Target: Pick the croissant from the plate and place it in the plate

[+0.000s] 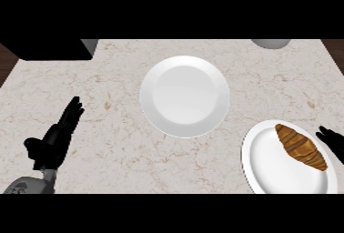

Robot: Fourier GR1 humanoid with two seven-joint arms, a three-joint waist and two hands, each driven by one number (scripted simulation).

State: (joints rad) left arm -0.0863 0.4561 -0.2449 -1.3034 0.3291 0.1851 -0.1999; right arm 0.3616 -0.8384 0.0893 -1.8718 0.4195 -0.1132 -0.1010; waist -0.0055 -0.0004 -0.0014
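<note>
Where it lies on its plate (265, 170), the croissant (301, 146) is golden-brown and ridged.

A golden-brown striped croissant (301, 147) lay on a white plate (269, 168), upon a beige, brown-veined marble desk (114, 82).

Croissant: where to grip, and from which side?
Grip the croissant across its thick middle, not the tapered tips. It lies diagonally on the near plate, right beside the right hand, so come from above on the right, fingers across its long axis.
</note>
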